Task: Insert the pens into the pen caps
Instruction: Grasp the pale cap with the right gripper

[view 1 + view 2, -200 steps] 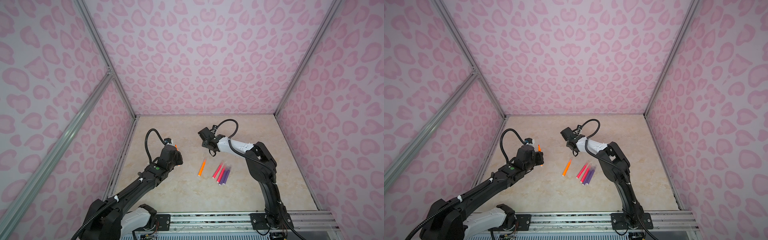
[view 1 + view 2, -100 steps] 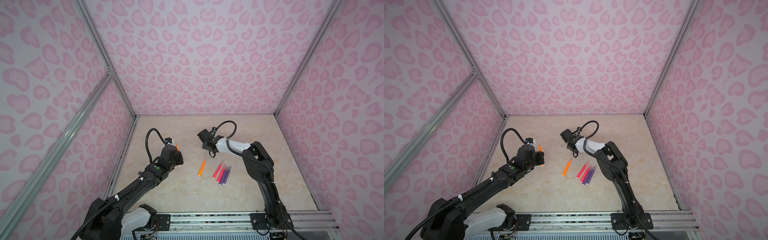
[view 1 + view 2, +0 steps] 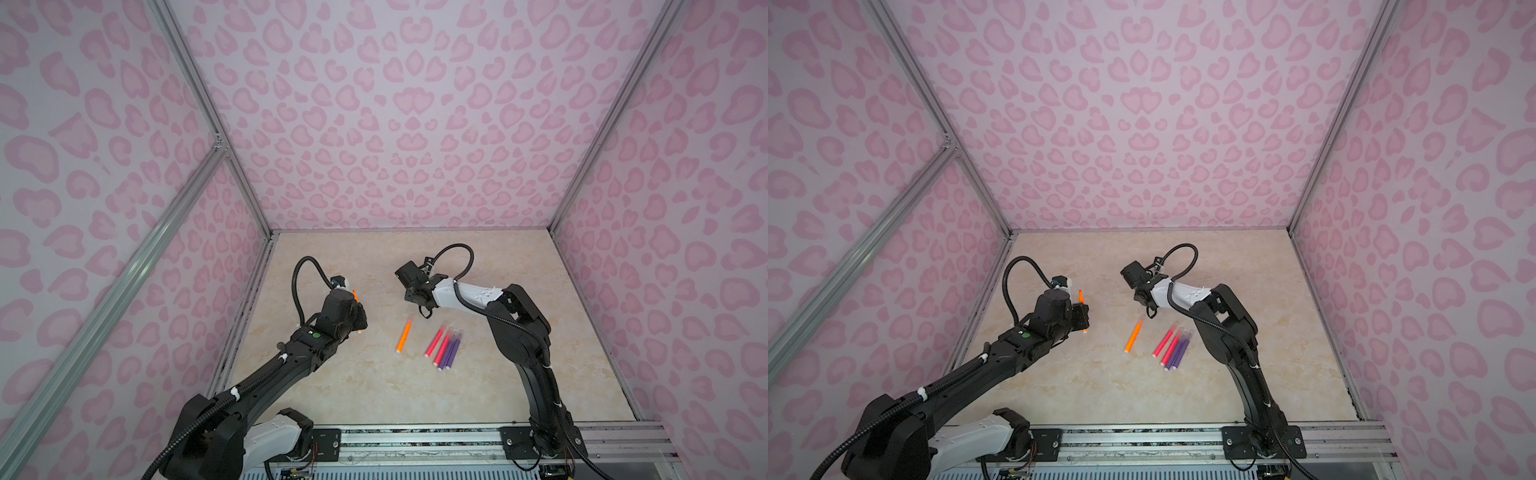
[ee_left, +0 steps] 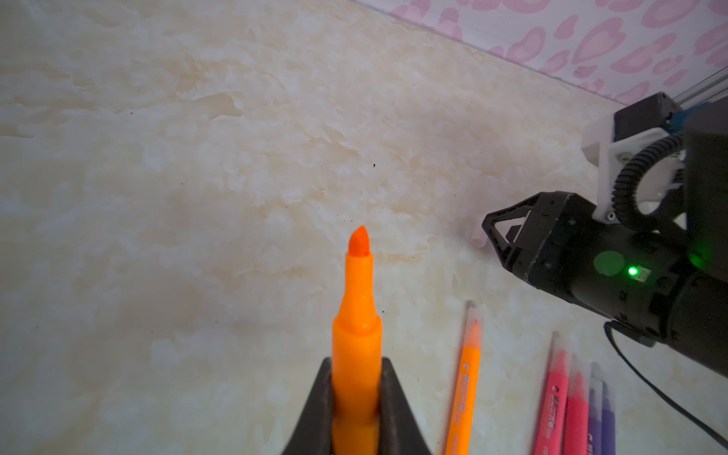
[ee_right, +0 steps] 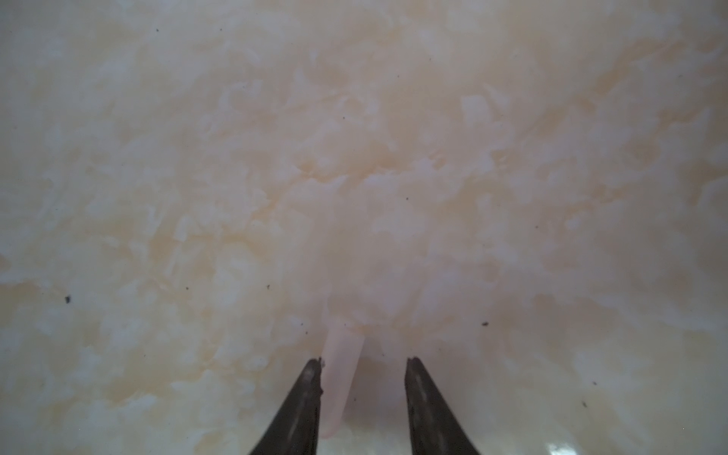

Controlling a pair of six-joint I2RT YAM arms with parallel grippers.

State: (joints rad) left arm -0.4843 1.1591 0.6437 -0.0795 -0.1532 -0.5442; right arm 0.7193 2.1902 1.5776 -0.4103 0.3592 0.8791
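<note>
Right arm has only crept a bit over the last sec, but the right gripper (image 5: 364,360) jaws have been narrowing and now straddle the short pale translucent plastic pen cap (image 5: 340,378), which lies flat on the beige marbled tabletop (image 3: 374,395). Not a grip yet imo: the right wrist view shows the cap touching one finger w/ a clear gap to the other, so the jaws are still spread. Left gripper (image 4: 356,360) is unchanged, pressed tight on the slim orange marker pen (image 4: 356,311). Its bare tapered tip sticks out fwd, off the table on the left side, well apart from the cap. The other pens haven't moved. The second orange pen (image 3: 404,338) lies mid-table, w/ the pink-red pair (image 3: 434,341) and purple pair (image 3: 453,351) bunched near it on the right arm's side. All five look capped already, tho blurry, so this reads as the last cap pickup. Watch that the one-sided contact doesn't roll or skew the cap as the pinch finishes. You need it square, open end toward the pen tip. Can't tell which end is open from here.
</note>
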